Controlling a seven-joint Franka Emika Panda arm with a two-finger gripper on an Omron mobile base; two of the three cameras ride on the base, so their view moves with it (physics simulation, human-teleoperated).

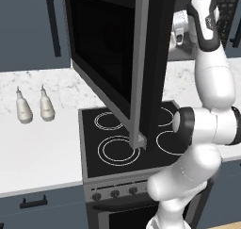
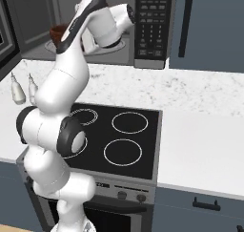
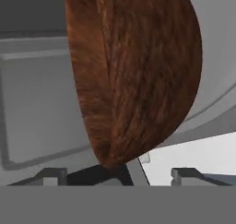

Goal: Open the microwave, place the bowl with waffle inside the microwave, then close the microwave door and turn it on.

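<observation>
The microwave [image 2: 152, 26] is mounted above the stove. Its door [image 1: 108, 49] is swung wide open toward me, above the stove. The reddish-brown bowl [image 2: 59, 33] sits inside the grey cavity on the round tray. In the hand view the bowl [image 3: 138, 75] looms very close, rolled on its side by the camera's tilt. My gripper [image 3: 120, 174] is open, and its two fingertips [image 3: 53, 174] stand wide apart below the bowl without pressing on it. My arm reaches up into the cavity. The waffle is hidden.
A black stovetop [image 2: 119, 135] with several rings lies under the open door, with oven knobs along its front. Two pale shakers [image 1: 23, 108] stand on the marble counter [image 2: 200, 131] to the left. Dark blue cabinets flank the microwave.
</observation>
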